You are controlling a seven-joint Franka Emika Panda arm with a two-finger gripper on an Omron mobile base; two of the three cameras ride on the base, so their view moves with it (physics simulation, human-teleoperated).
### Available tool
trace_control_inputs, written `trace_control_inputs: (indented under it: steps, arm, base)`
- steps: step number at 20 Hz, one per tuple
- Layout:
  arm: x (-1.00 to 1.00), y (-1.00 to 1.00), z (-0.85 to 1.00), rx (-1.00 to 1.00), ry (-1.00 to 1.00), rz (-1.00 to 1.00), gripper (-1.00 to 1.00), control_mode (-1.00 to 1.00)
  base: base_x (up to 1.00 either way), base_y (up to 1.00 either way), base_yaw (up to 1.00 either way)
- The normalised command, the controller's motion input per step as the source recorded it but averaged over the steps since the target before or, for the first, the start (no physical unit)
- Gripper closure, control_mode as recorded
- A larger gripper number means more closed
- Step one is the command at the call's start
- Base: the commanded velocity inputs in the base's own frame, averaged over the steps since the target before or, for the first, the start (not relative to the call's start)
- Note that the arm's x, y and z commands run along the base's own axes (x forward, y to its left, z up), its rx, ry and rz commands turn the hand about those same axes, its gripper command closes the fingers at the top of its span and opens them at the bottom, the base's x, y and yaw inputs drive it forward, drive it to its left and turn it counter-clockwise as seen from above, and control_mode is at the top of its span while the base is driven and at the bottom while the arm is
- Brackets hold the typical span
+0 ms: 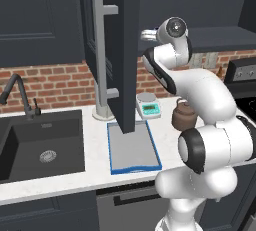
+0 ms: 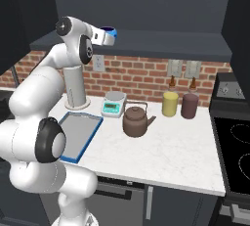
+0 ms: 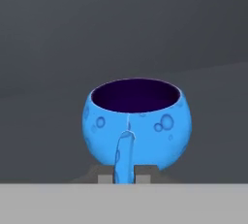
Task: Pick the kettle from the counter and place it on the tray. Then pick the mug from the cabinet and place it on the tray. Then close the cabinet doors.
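The bright blue mug (image 3: pixel 138 121) stands on the dark cabinet shelf (image 2: pixel 161 41), its handle turned toward the hand. My gripper (image 3: pixel 124 177) is raised to shelf height, and its fingertips (image 3: pixel 105 176) press against both sides of that handle. From the right base, the gripper (image 2: pixel 103 36) meets the mug (image 2: pixel 110 33) at the shelf's left end. The brown kettle (image 2: pixel 135 120) sits on the white counter (image 2: pixel 166 156), to the right of the blue-rimmed grey tray (image 2: pixel 78 134), which holds nothing. An open navy cabinet door (image 1: pixel 117 50) stands left of my fingers in the left base view.
A small white scale (image 2: pixel 114 103) stands behind the tray. Yellow (image 2: pixel 170 103) and maroon (image 2: pixel 189 105) canisters stand by the brick wall. A dark sink (image 1: pixel 42 142) with a tap lies at the left and a stove (image 2: pixel 234 156) at the right. The door's grey bar handle (image 1: pixel 102 60) hangs over the tray.
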Motion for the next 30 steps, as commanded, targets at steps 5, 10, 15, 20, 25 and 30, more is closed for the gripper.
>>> trace_control_inputs:
  steps: [5,10,15,20,25,30]
  arm:
    - [0.00,0.00,0.00,0.00,0.00,0.00,1.00,-1.00]
    - [0.00,0.00,-0.01,0.00,0.00,0.00,1.00,-1.00]
    - [-0.11,0.00,-0.09,0.00,0.00,0.00,1.00,-1.00]
    - [-0.40,-0.01,-0.17,0.00,0.00,-0.02,1.00,-1.00]
    - [-0.87,-0.11,-0.10,0.04,-0.05,-0.07,1.00,-1.00]
    - [-1.00,-0.04,-0.06,0.00,-0.04,-0.10,1.00,-1.00]
  base:
    - [0.00,0.00,0.00]
    - [0.00,0.00,0.00]
    - [0.00,0.00,0.00]
    - [0.00,0.00,0.00]
    - [0.00,0.00,0.00]
    - [0.00,0.00,0.00]
